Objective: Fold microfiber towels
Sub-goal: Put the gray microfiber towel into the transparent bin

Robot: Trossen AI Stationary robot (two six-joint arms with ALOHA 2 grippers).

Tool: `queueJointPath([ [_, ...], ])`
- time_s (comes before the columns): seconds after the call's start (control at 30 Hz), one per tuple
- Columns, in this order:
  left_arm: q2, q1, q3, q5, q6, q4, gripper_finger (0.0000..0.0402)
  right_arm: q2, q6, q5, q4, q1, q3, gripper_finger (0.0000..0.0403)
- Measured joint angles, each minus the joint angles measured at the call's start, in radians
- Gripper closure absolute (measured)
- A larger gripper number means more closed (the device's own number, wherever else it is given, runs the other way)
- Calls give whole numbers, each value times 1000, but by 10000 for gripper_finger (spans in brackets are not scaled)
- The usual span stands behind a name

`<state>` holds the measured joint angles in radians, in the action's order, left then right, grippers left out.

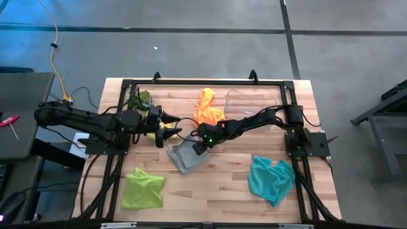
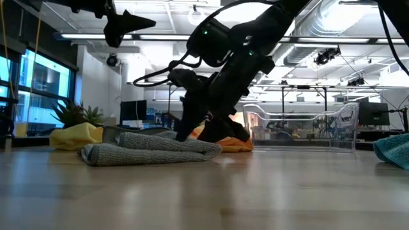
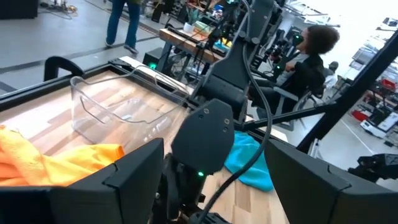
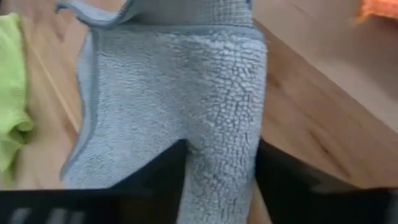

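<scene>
Clear plastic bin (image 1: pixel 245 102) at the table's (image 1: pixel 222 184) far edge; spiky plant (image 1: pixel 140 98) — far-left corner.

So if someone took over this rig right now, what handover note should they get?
Right gripper: down on the grey towel at mid-table, cloth between its fingers; grip not confirmed.
Left gripper: open, hovering above the yellow towel, holding nothing.
Grey towel lies doubled over, so its fold looks under way. The orange towel is crumpled beside the clear bin; the lime green towel and teal towel are bunched along the near edge.
Left to do: finish the grey one, then fold the other four.
</scene>
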<state>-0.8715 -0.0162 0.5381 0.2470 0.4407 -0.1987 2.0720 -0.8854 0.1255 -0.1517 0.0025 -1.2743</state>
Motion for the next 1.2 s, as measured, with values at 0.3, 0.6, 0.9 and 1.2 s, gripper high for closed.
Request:
queueJointPath([
  [0.3,2,-44,0,0,0,0,131,-43,81,-15,-120,-11,7,394],
  [0.6,2,-74,0,0,0,-1,131,-262,213,-43,-255,-61,40,401],
  [0.9,2,-99,0,7,0,-10,131,-544,240,-144,-356,-78,64,402],
  [1.2,2,-109,0,8,1,-16,131,-799,271,-218,-584,-210,63,403],
])
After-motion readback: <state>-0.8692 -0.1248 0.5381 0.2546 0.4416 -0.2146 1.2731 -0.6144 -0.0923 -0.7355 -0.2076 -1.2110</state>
